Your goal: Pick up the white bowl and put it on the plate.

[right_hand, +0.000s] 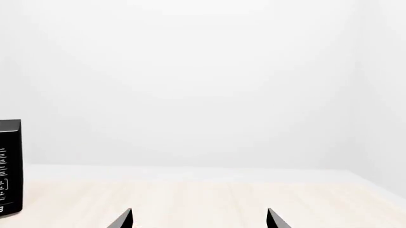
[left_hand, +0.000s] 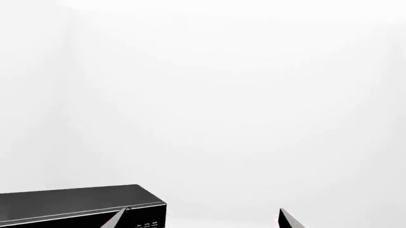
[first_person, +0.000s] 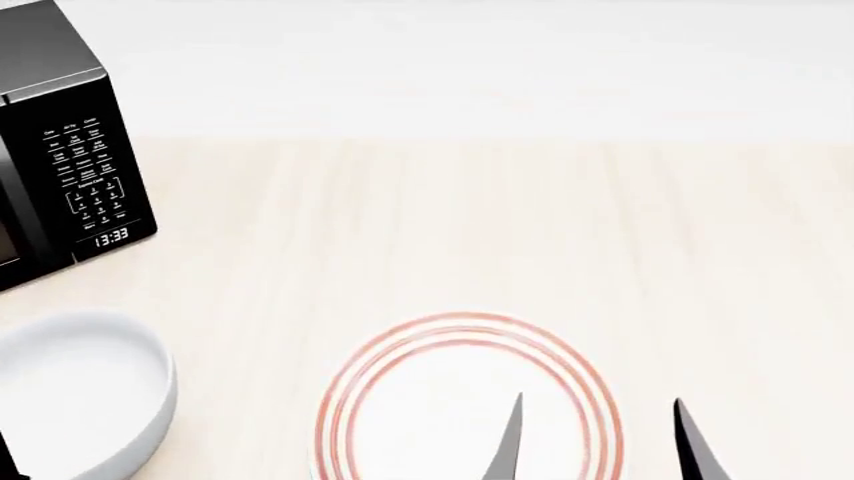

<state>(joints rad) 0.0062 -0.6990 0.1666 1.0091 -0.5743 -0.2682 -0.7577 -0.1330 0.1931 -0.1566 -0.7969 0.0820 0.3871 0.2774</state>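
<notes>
The white bowl (first_person: 78, 392) sits on the wooden table at the near left, plain and deep. The plate (first_person: 414, 400), white with red rings, lies to its right at the near middle. My right gripper (first_person: 597, 435) is open and empty; its two dark fingertips hang over the plate's right part and the table just right of it. In the right wrist view the gripper (right_hand: 199, 219) shows only its two spread tips, with nothing between them. My left gripper (left_hand: 201, 219) is open and empty in the left wrist view; that view shows neither bowl nor plate.
A black microwave (first_person: 60, 140) with a keypad stands at the far left of the light wooden table (first_person: 534, 230). It also shows in the left wrist view (left_hand: 76, 204) and the right wrist view (right_hand: 9, 166). A white wall lies behind.
</notes>
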